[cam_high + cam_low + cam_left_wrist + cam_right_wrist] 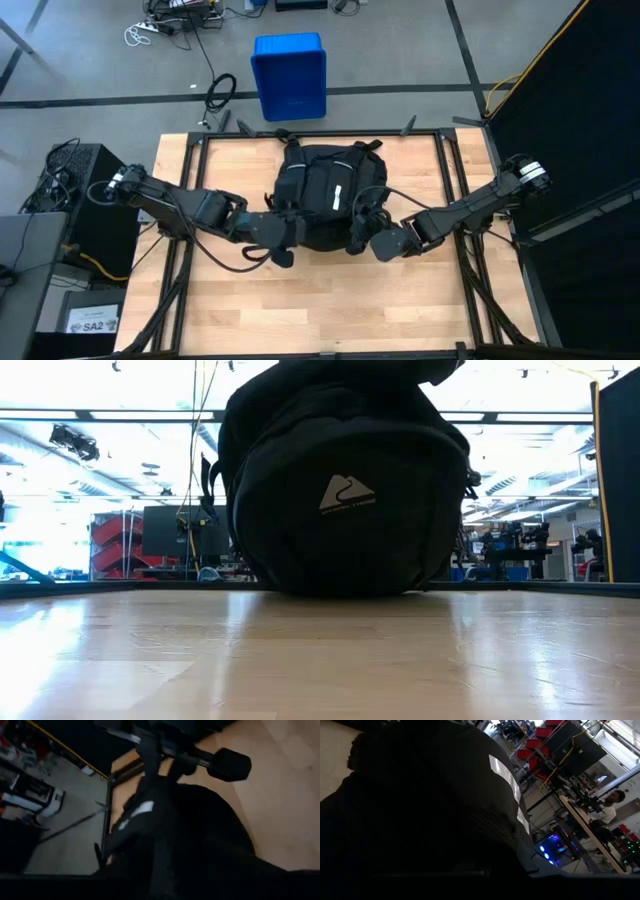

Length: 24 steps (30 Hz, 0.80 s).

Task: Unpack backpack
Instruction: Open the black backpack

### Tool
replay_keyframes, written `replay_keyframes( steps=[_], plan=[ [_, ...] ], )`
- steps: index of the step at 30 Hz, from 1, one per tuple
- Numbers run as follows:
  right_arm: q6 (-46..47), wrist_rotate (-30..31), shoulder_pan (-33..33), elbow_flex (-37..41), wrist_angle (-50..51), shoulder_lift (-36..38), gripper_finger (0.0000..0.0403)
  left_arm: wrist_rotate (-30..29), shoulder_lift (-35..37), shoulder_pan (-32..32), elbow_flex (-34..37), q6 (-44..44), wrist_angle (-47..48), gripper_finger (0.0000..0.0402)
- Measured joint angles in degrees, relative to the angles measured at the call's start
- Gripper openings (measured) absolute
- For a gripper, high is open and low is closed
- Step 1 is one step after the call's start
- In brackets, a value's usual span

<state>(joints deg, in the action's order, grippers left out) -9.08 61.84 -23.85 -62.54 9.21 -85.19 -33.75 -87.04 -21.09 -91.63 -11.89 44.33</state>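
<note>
— Where is the backpack (325, 192)?
— Lying in the middle of the wooden table (420, 300), logo side toward the low camera.
— And the left gripper (277, 236)?
— Pressed at the bag's near left edge; fingers hidden, cannot tell.
— The right gripper (372, 238)?
— Closed, at the near right edge; probably steadying the bag for opening. Nothing taken out yet.

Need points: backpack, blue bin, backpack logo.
backpack (325, 195): high view, on its top panel beside the white strips.
blue bin (290, 75): high view, middle of the bin on the floor beyond the table.
logo (346, 494): low view, white mark on the backpack's facing side.
</note>
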Motion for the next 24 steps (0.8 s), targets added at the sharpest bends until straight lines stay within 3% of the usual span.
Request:
replay_keyframes(
  steps=[7,12,19,24],
  plan=[
    [-0.02,-0.08,0.00,0.00,-0.04,0.00,0.0000,-4.13,-3.87,0.91,1.85,1.87,0.11,0.0292],
    [-0.12,-0.87,0.03,0.03,0.02,0.00,0.0000,-5.34,-8.15,2.23,1.85,1.63,-4.12,0.0330],
    [-0.40,-1.59,0.02,0.09,-0.33,0.00,0.0000,-9.34,-13.80,5.38,1.83,1.38,-4.41,0.0310],
    [-0.39,-3.18,0.00,0.09,-0.17,0.00,0.0000,-10.75,-15.21,5.85,1.81,-0.56,-4.26,0.0215]
  ],
)
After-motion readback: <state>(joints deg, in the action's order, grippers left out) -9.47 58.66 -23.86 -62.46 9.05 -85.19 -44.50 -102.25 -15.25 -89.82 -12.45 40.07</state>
